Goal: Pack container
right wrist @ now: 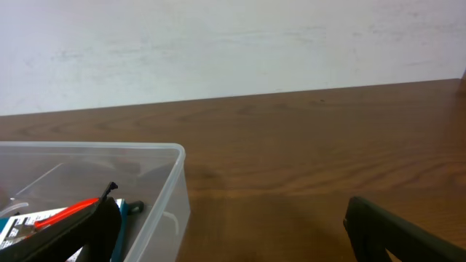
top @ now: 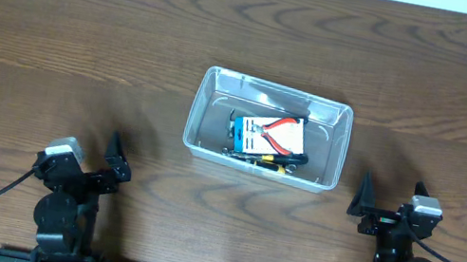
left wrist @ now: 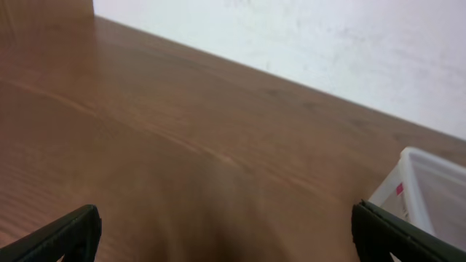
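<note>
Brown table (top: 60,23), white wall (right wrist: 218,44). My left gripper (left wrist: 226,236) and right gripper (right wrist: 234,233) hang empty, fingers apart. The container (top: 201,111) sits ahead between them, tools (top: 273,138) inside. Packing looks finished; next, I'd park.

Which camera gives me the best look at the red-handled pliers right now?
Overhead: the red-handled pliers lie in full view atop the blue-and-white box inside the container. Right wrist shows only a strip of red handle. Left wrist shows just a container corner, no pliers.
</note>
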Controlling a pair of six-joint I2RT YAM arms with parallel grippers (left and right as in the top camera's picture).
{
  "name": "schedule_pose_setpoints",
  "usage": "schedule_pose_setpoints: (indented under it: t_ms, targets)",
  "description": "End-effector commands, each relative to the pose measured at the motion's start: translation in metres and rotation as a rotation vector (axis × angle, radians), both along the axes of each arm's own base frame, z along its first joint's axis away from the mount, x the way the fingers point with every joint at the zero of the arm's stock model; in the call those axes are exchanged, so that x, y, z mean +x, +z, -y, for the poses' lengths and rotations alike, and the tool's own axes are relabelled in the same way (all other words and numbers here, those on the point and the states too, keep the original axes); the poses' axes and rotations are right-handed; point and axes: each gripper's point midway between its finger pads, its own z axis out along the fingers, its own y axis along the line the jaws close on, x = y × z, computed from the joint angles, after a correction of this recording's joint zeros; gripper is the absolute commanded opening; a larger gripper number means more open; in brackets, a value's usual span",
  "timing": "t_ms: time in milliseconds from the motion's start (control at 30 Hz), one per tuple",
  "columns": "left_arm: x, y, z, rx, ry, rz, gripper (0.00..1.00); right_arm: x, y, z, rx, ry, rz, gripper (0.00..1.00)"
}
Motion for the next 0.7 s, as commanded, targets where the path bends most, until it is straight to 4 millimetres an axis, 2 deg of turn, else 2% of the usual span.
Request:
schedule_pose_setpoints:
  t_ms: [0,367,667]
  targets:
    - [0.0012,-0.0112,0.0013,0.026,-0.013,-0.019,0.98,-0.0003,0.0003,0.0022,0.015,-0.011,0.006,0.99]
    - [0.0028,-0.0104,0.0072,0.326,-0.109,-0.055,0.98,-0.0003,0.0003,0.0022,0.015,-0.011,0.006,0.99]
    - [0.0024,-0.0127,0.0073,0.331,-0.112,-0.065,0.98,-0.0003,0.0002,0.0022,0.015,-0.011,0.005,0.99]
